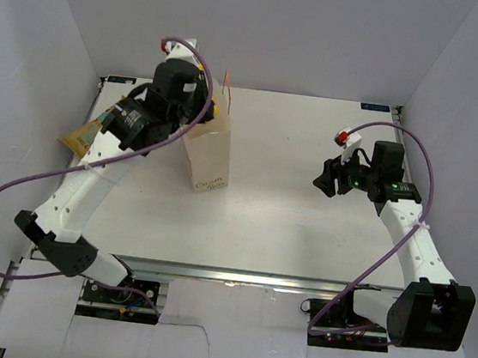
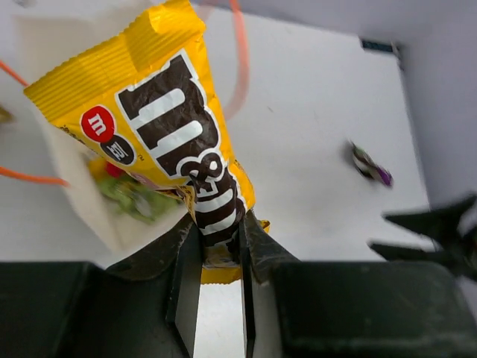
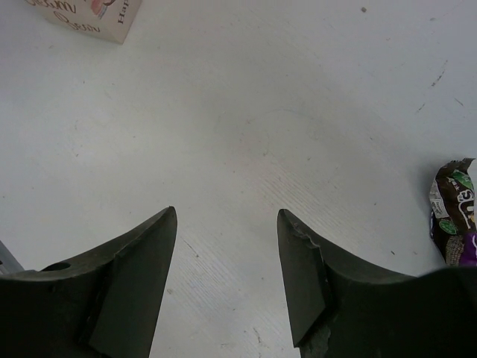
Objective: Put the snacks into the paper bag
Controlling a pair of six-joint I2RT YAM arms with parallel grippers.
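Left wrist: yellow candy pack (image 2: 160, 127) gripped in left claw (image 2: 220, 239), above paper bag (image 1: 210, 154)

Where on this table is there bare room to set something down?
Widest bare patch: between the paper bag and the right arm, down to the near edge. Crowded: left of the bag, where the left arm and a chip bag sit.

My top camera looks down from behind the near edge over the whole desk (image 1: 304, 212). My left wrist view sits close above the paper bag (image 2: 71, 179), facing the far-right corner. My right wrist view looks low leftward, catching that bag's base (image 3: 82, 19).
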